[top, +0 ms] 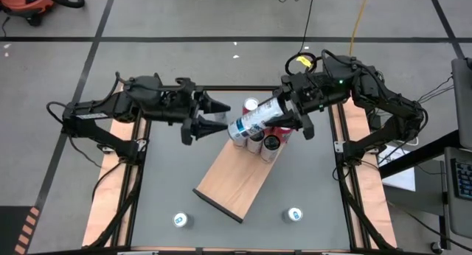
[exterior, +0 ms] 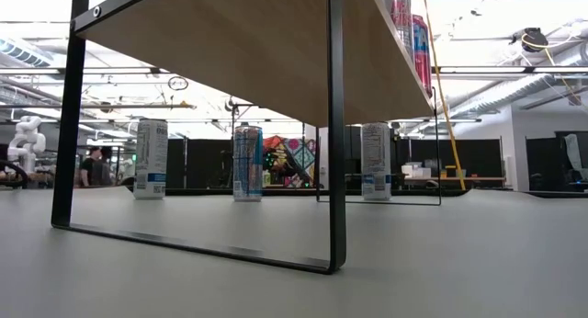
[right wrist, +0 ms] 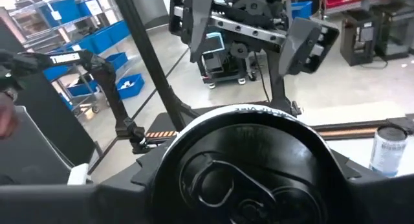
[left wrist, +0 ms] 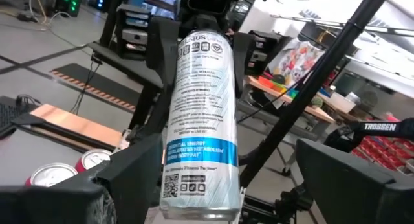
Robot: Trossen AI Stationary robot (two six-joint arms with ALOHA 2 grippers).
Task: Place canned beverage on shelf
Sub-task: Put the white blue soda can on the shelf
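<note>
Two tools are near the can, but only one has it. My right tool (top: 289, 116) is clamped on the tall white-and-blue aluminium beverage can (top: 256, 119), which lies tilted almost on its side in the air above the far end of the shelf (top: 234, 183), a flat light-brown wooden board with thin black strips along its short ends. The left tool (top: 219, 116) sits just off the can's free end with its fingers spread wide and nothing between them; the left wrist view looks straight along the can's printed side, and I see no contact there.

On the shelf's far end, below the held can, stands a cluster of cans (top: 263, 140), one of them red, one white-topped. Two more white cans stand on the grey bench, one on the near left (top: 181, 220) and one on the near right (top: 294, 214).

To do this step well, I judge I should close the left tool on the can's free end, take the can over from the right tool, rotate the left wrist until the can is upright, and choose a bare patch of board nearer the middle, away from the cluster. Lower it slowly, set the base flat, and release only once it sits steady; a tilted release would likely tip it into its neighbours.
</note>
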